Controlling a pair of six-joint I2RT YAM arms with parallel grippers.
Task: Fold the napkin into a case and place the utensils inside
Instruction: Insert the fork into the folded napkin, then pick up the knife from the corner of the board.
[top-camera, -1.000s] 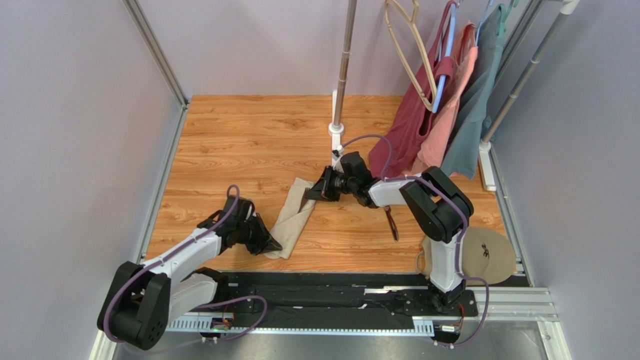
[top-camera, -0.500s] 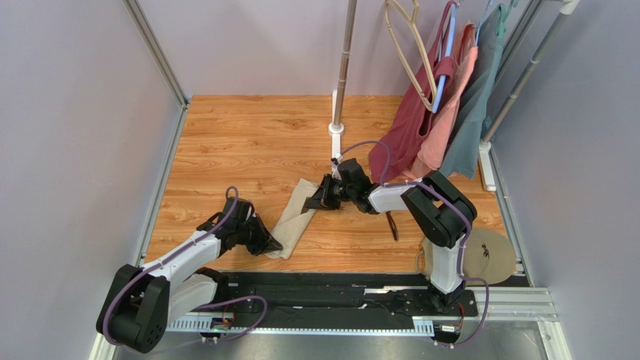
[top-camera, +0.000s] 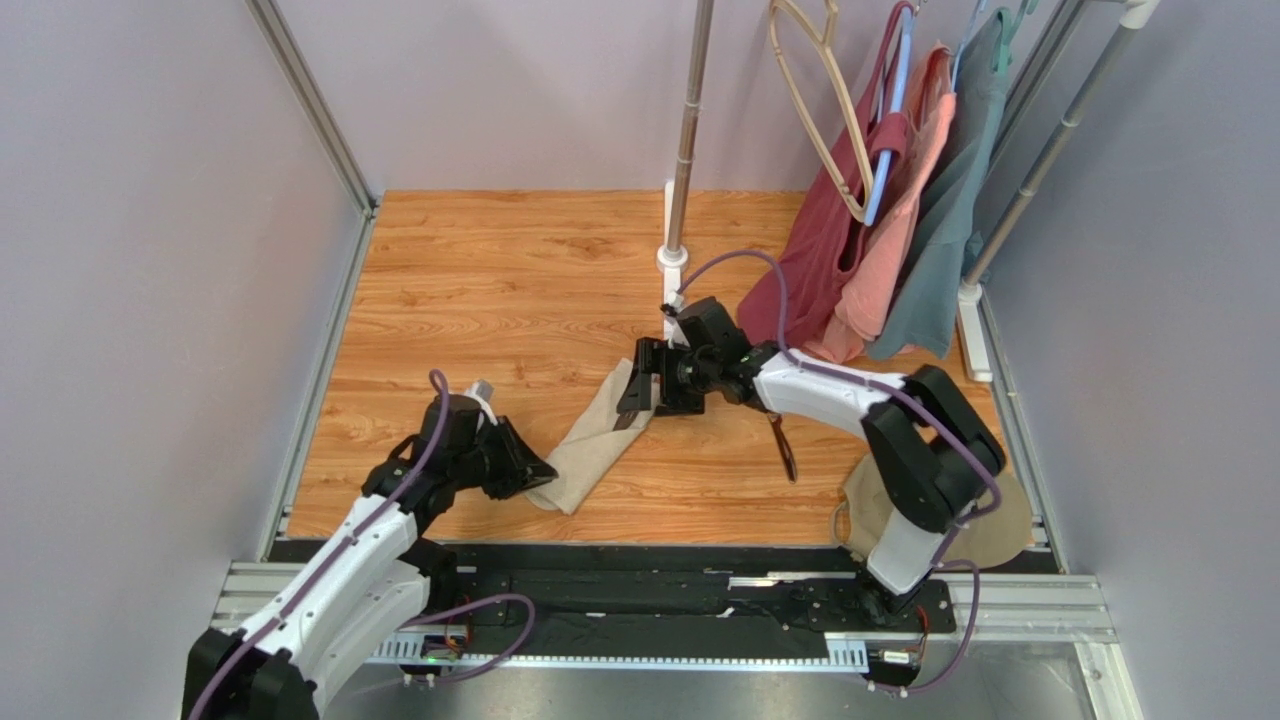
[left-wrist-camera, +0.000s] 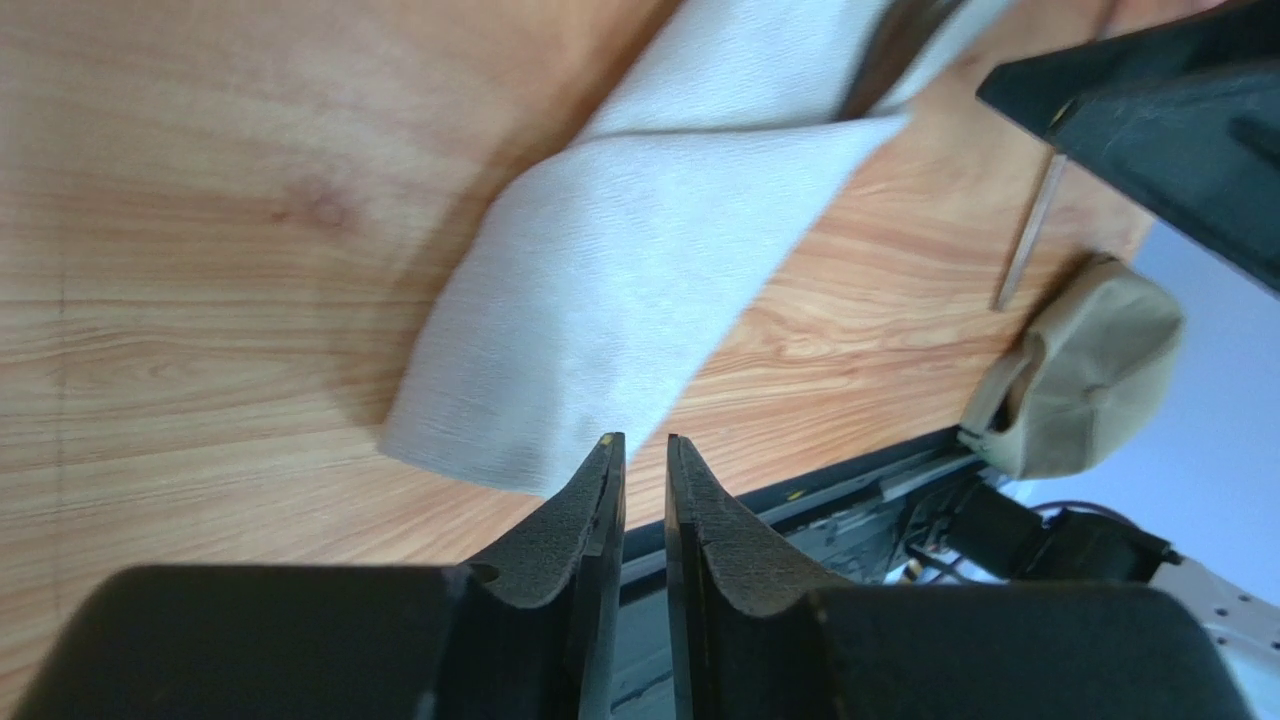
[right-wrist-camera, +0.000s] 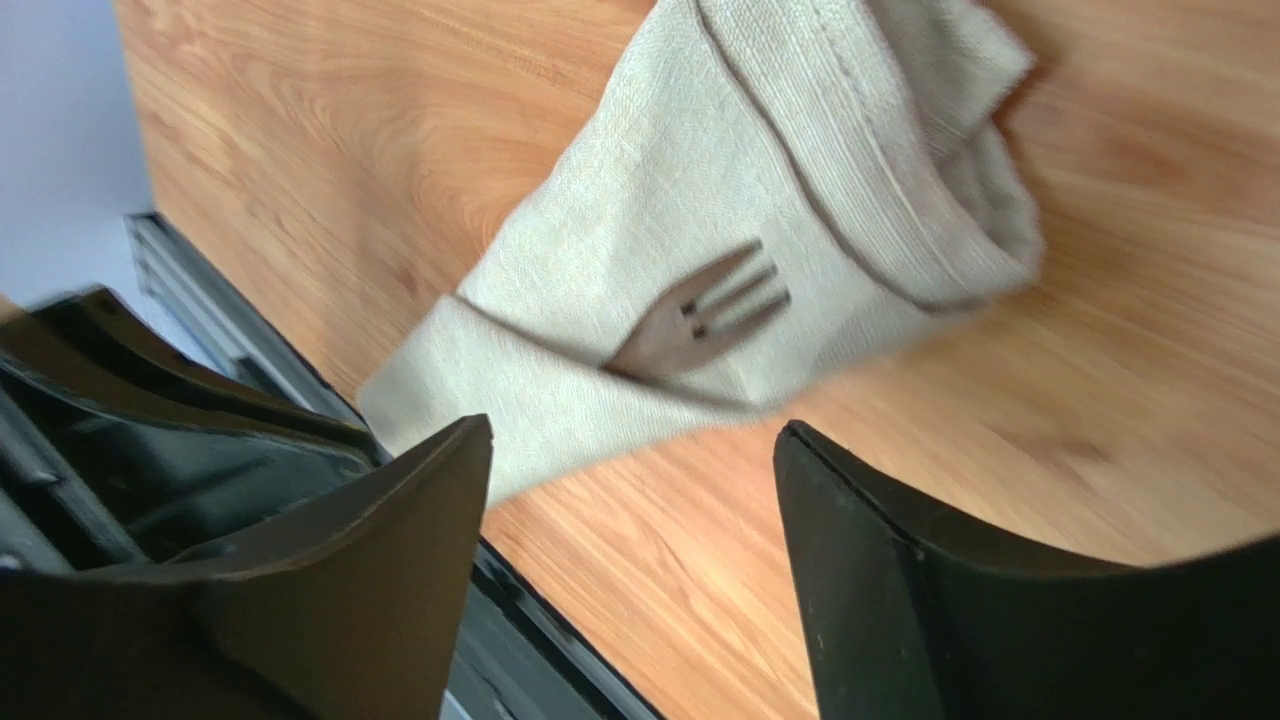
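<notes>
One loose utensil lying on tabletop right of right fingers, long axis toward arm bases, nearer right arm. Right fingers wide apart, empty, over case holding fork. Left fingers parted by a slit, empty, at case's near end.

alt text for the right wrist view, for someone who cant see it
A dark fork pokes tines-first out of a folded beige napkin case lying on a wooden table. The right gripper hangs open over it, its black jaws framing the fork from the bottom of the picture.
</notes>
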